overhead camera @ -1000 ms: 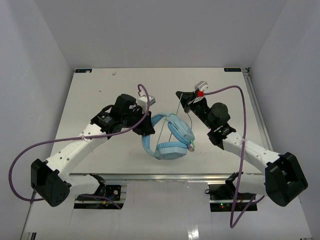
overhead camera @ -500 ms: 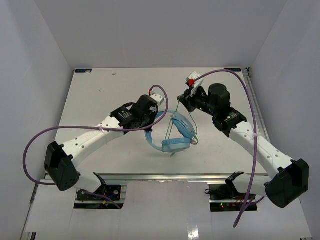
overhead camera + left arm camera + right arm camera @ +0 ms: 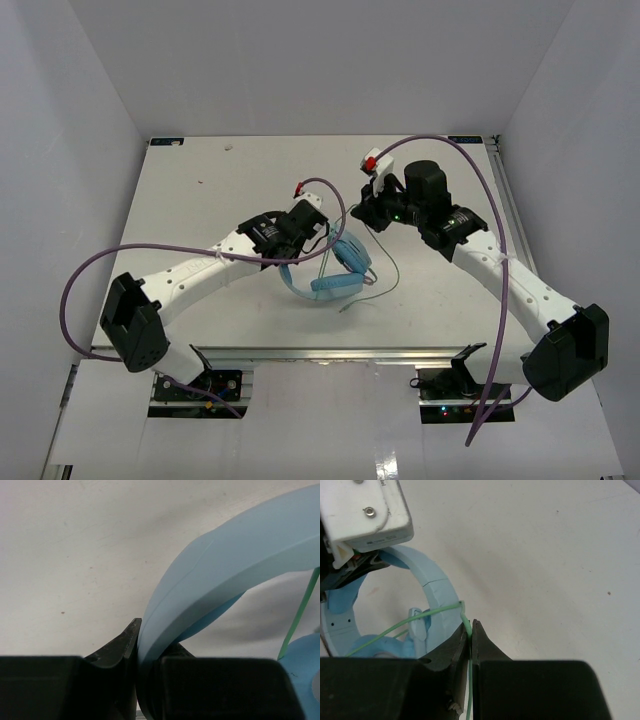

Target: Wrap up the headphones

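Grip: left gripper (image 3: 147,647) clenched on headband (image 3: 215,565), right gripper (image 3: 471,635) pinching cord (image 3: 415,620). Lead cord taut, snug round headband; left steadies headphones (image 3: 340,275).

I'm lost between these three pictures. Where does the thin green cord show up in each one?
Top view: the cord loops to the right of and below the earcups.
Left wrist: the cord is a slanted strand at the right edge.
Right wrist: the cord is at centre, pinched in the right gripper.
Shared landmark: the light blue headband.
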